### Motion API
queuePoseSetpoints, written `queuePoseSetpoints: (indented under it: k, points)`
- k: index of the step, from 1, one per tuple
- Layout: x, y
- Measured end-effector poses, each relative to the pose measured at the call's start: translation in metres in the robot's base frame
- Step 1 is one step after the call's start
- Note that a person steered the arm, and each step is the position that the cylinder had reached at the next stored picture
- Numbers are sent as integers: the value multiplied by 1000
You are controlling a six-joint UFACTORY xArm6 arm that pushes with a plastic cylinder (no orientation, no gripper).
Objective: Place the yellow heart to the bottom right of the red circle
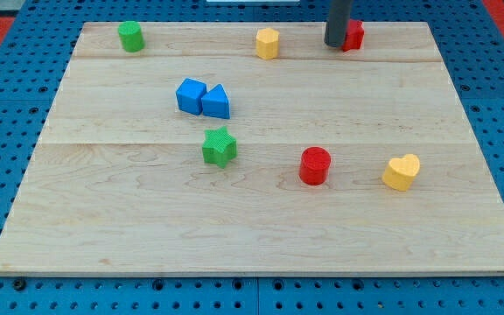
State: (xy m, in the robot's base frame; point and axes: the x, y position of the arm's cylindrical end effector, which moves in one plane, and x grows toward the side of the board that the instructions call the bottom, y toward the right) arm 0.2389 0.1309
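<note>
The yellow heart (402, 171) lies on the wooden board at the view's right, level with the red circle (315, 165) and about a hundred pixels to its right. My tip (336, 45) is at the view's top, right of centre. It stands against the left side of a red block (353, 35) and hides part of it. The tip is far behind both the heart and the red circle.
A green cylinder (130, 36) sits at the top left and a yellow hexagon (268, 42) at the top centre. A blue cube (191, 94) and a blue triangle (217, 101) touch each other left of centre. A green star (220, 146) lies below them.
</note>
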Motion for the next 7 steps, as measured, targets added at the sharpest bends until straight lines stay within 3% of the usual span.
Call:
queuePoseSetpoints:
  k: [1, 3, 4, 5, 6, 7]
  points:
    - [24, -21]
    - [38, -16]
    - [70, 1]
    - [146, 81]
    - [213, 114]
    - [239, 67]
